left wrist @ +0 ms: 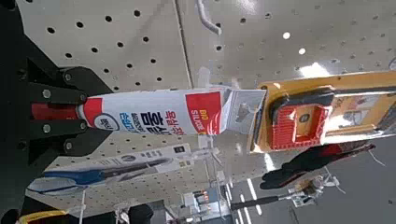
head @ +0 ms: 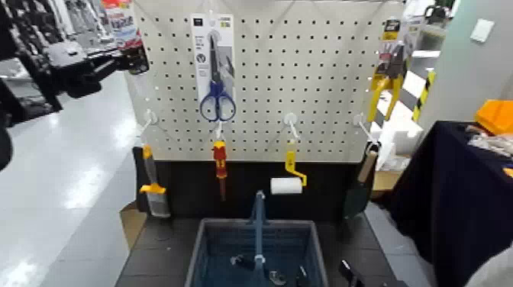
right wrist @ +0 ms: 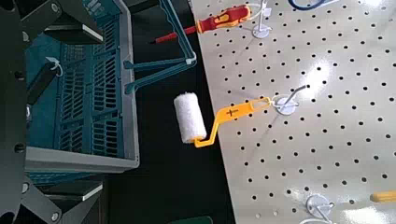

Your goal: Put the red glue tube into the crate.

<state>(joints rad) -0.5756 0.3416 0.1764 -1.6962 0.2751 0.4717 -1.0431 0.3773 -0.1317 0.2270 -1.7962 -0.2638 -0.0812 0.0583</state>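
One crate [head: 200,263], blue-grey, mesh-sided, centre handle [head: 259,229] upright, sits lowest and nearest. Contents: a few small dark pieces [head: 276,278] on the floor of it, too small to identify; red glue tube isn't among them. Right gripper [right wrist: 98,112] is beside the crate, released, fingers spread, nothing between them. Left gripper [left wrist: 93,112] is up and to the left of the crate, well apart from it, clenched on the red end of the red glue tube [left wrist: 149,110]. Tube's other end is by an orange-backed package [left wrist: 327,112]. Beyond the crate, hanging in a low row: orange-and-grey tool [head: 155,191] to its left, red-and-yellow screwdriver [head: 221,162] behind its left part, white paint roller [head: 287,185] with yellow handle behind its right part, dark tool with wooden handle [head: 360,183] to its right. Higher behind the crate, on the pegboard [head: 305,76]: carded blue-handled scissors [head: 217,103] left of centre, yellow-handled tool [head: 388,80] at right.
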